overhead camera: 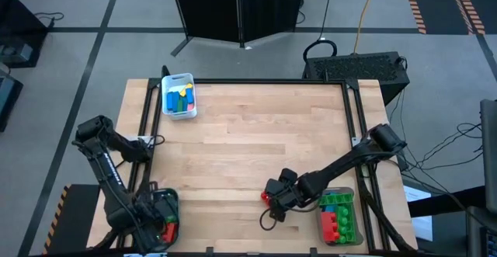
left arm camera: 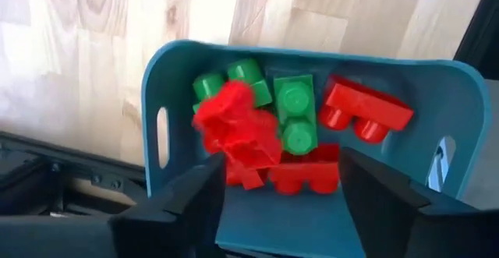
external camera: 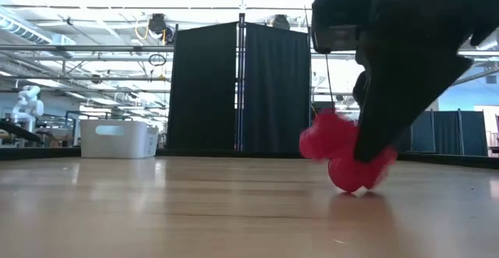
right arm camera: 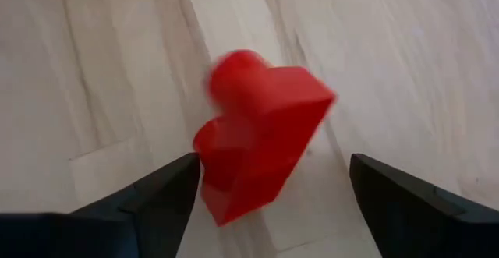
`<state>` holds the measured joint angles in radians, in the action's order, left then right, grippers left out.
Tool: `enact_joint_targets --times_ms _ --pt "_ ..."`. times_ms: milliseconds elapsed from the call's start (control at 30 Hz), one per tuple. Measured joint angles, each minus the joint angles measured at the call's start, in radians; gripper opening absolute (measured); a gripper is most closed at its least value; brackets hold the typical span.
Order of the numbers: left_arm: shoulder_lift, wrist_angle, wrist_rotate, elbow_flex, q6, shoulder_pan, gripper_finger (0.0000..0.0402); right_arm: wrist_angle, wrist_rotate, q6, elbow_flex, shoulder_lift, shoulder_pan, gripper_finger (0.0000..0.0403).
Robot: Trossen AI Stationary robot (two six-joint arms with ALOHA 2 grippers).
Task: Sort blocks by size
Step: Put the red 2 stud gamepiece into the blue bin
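Right gripper (right arm camera: pixel 269 203), lower centre, stands wide open; the red brick (right arm camera: pixel 257 145) between its fingers looks released (blurred, possibly tumbling) and may roll away. Left gripper (left arm camera: pixel 281 203), open and empty, hangs above the teal bin (left arm camera: pixel 168 79); only its wrist view shows a blurred red block (left arm camera: pixel 238 125) dropping in.

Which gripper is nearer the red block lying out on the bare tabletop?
Right. The right gripper stands open right at the red block; the left gripper, open, is over the teal bin at the table's left corner.
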<state>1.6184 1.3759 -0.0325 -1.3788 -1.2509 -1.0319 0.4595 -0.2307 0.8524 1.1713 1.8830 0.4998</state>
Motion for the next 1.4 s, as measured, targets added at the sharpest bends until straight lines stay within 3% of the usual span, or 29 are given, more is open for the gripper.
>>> enact_joint_targets --times_ms 167,367,500,667,800,1067,1400 --pt "0.000 0.006 0.006 0.000 -0.026 -0.002 0.0241 -0.023 0.000 -0.008 -0.001 0.001 0.000 0.0293" --pt "0.000 0.036 -0.032 0.000 -0.022 0.044 0.0242 -0.021 0.001 -0.033 -0.001 0.001 -0.003 0.0205" --pt "0.000 0.050 -0.148 0.000 0.002 0.083 0.0242 -0.021 0.001 -0.054 -0.001 0.001 -0.003 0.0131" --pt "0.000 0.041 -0.369 0.000 0.033 0.136 0.0242 -0.022 -0.004 -0.081 -0.001 0.001 -0.003 0.0047" --pt "0.000 -0.016 -0.486 0.000 0.106 0.178 0.0242 -0.022 -0.014 -0.090 -0.001 0.001 -0.003 0.0005" --pt "0.000 -0.357 -0.568 0.000 0.448 0.252 0.0242 -0.022 -0.021 -0.030 -0.001 0.001 -0.015 0.0070" --pt "0.000 -0.540 -0.590 0.139 0.532 0.325 0.0242 -0.081 -0.008 -0.050 -0.001 0.001 -0.021 0.0182"
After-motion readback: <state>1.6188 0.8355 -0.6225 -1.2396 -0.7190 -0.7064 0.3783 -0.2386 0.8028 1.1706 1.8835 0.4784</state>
